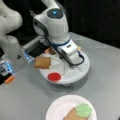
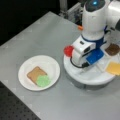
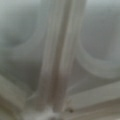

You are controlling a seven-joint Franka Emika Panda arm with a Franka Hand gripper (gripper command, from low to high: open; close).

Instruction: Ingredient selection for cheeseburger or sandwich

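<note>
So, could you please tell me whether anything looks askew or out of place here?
Mildly: the tan toast square overhangs the white round tray's rim in a front view, and the green lettuce leaf sits off-centre on the plated toast. The gripper is over the tray's middle.

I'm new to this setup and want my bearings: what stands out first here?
The white arm dominates, its gripper lowered over the round white tray holding a toast square and a red tomato disc. In a front view, a cheese square and brown patty sit on the tray too. On the plate, a lettuce leaf lies on toast.
</note>
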